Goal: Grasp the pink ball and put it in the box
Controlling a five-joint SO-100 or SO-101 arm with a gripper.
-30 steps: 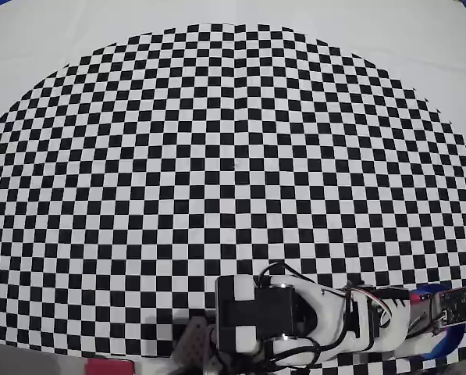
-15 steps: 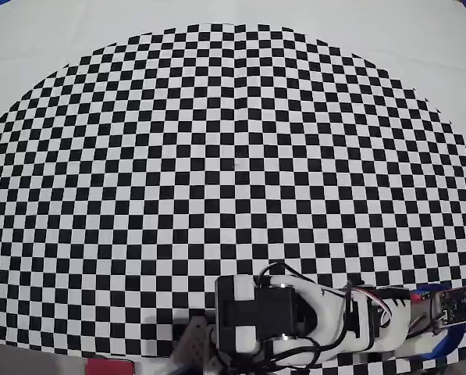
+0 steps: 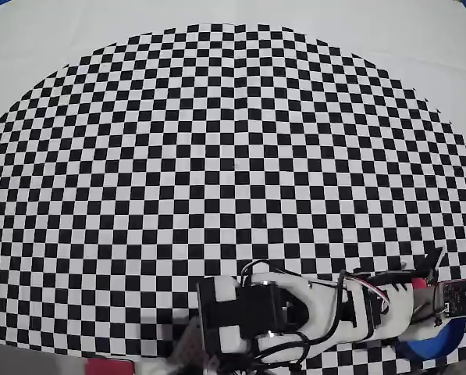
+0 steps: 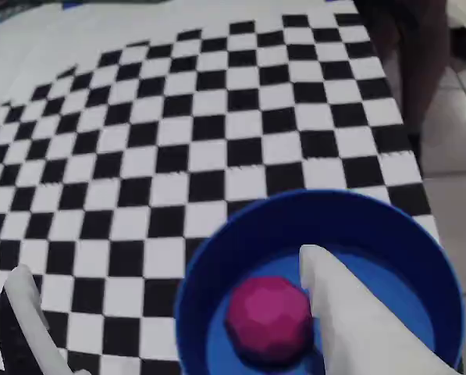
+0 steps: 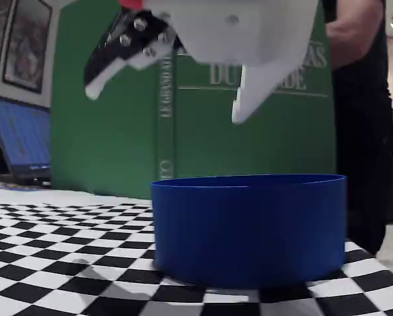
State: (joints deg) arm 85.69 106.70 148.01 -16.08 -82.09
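The pink ball (image 4: pixel 268 320) lies inside the box (image 4: pixel 240 228), a round blue tub near the mat's corner. My gripper (image 4: pixel 164 264) is open above it: the white fixed finger (image 4: pixel 334 305) hangs just beside the ball, and the other finger (image 4: pixel 22 312) is far out over the checkered mat. In the fixed view the gripper (image 5: pixel 164 105) hovers open above the box (image 5: pixel 249 230), and the box wall hides the ball. Seen from overhead, the arm (image 3: pixel 326 316) covers most of the box (image 3: pixel 434 345) at the bottom right, and the ball is hidden.
The mat's edge and a tiled floor (image 4: pixel 455 125) lie just past the box. A person in dark clothes (image 5: pixel 361 131) stands behind it, beside a green panel (image 5: pixel 117 131) and a laptop (image 5: pixel 18 138). A pink-red block (image 3: pixel 108 366) sits at the overhead view's bottom edge.
The moving jaw has swung outward, so the gripper now stands open. The arm has shifted a little left in the overhead view, and more of the blue box shows.
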